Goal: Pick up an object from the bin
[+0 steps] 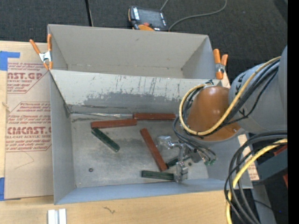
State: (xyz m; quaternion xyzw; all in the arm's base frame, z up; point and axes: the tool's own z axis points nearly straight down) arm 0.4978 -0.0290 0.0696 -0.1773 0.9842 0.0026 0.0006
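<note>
My gripper (181, 171) is low in the bin's front right corner, under the orange wrist cover. Its tip is at the right end of a dark green stick (156, 175) that lies flat along the front wall. A red-brown stick (153, 148) lies diagonally just to the left of the gripper, its lower end close to it. A short dark green piece (172, 162) shows beside the gripper's body; whether it is touched I cannot tell.
Further left lies another dark green stick (105, 139), tilted. Two red-brown sticks (113, 123) (153, 117) lie along the foot of the back wall. The arm and its yellow and black cables hang over the bin's right side.
</note>
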